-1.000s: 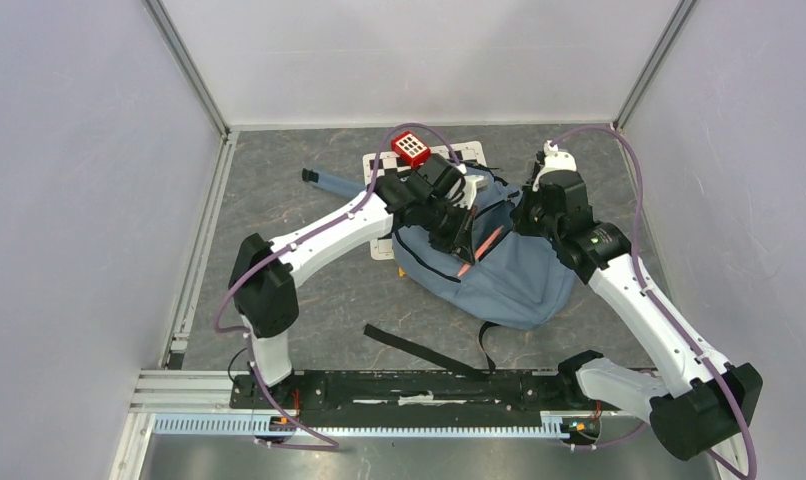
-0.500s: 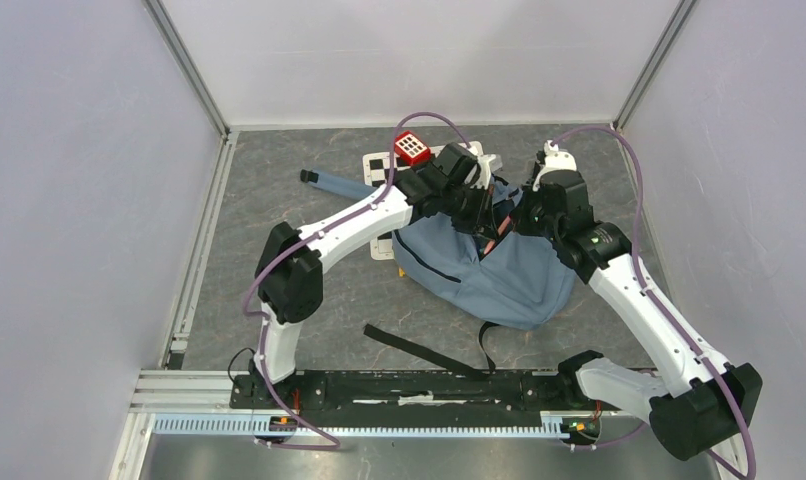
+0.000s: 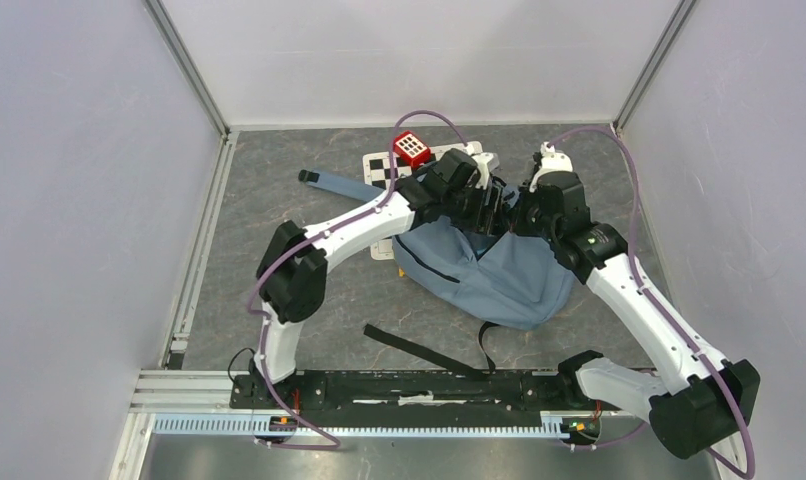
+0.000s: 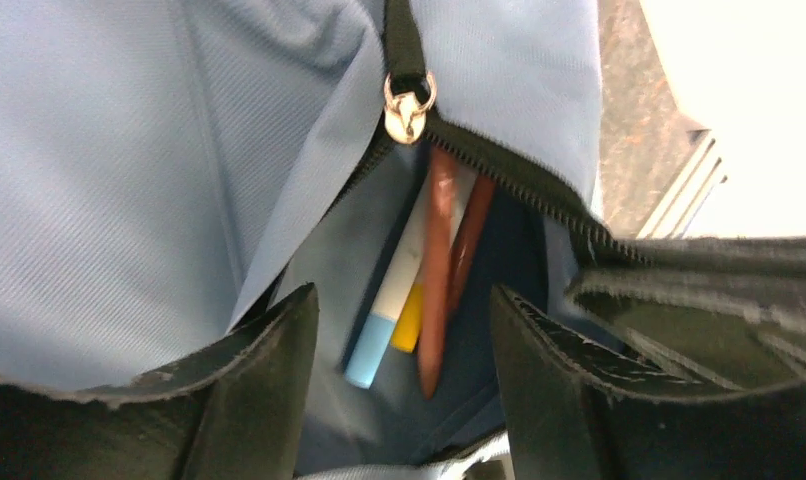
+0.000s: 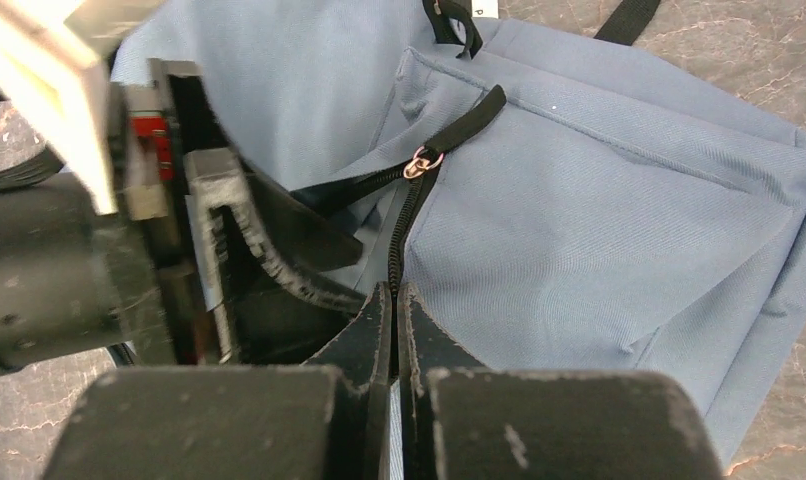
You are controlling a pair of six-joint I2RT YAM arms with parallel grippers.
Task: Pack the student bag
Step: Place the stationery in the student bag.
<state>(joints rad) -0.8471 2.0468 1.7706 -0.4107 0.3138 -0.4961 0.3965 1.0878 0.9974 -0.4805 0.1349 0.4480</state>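
The student bag (image 3: 509,285) is a blue-grey backpack lying between both arms, also seen in the right wrist view (image 5: 599,200). My left gripper (image 4: 401,300) hangs open over its unzipped pocket, below the zipper pull (image 4: 407,105). Two red-brown pencils (image 4: 437,270), a white marker with a light-blue cap (image 4: 384,320) and a yellow piece (image 4: 411,318) lie loose inside, touching neither finger. My right gripper (image 5: 394,292) is shut on the pocket's zipper edge, holding it up. In the top view the left gripper (image 3: 491,212) and right gripper (image 3: 521,218) meet at the bag's far end.
A red block with white squares (image 3: 411,148) rests on a white card with black squares (image 3: 379,165) behind the bag. A blue-grey shoulder strap of the bag lies to the left. A black strap (image 3: 419,345) trails toward the near rail. Walls close in on three sides.
My left gripper carried a red pencil further into the bag's opening, then opened; the pencil now lies inside the pocket. The right gripper kept its hold.
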